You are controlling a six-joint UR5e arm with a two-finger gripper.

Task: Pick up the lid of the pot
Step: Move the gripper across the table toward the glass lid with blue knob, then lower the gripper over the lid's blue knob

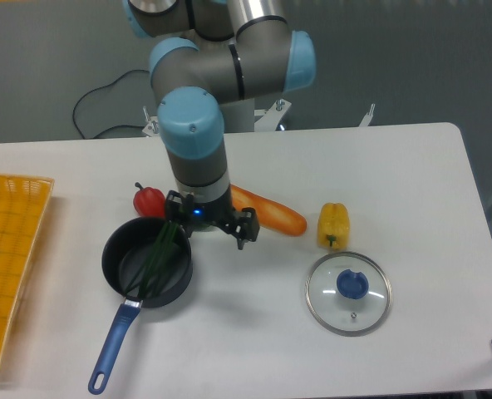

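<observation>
The gripper hangs pointing down over the middle-left of the table, its two fingers spread apart and nothing visible between them. To its right and nearer the camera lies the pot lid, a round clear glass disc with a metal rim and a blue knob. The lid rests flat and fully in view, well apart from the fingers.
Just left of the fingers is a black pan with a blue handle, holding a long dark green item. A red pepper, a baguette and a yellow pepper lie around. A yellow basket stands at left.
</observation>
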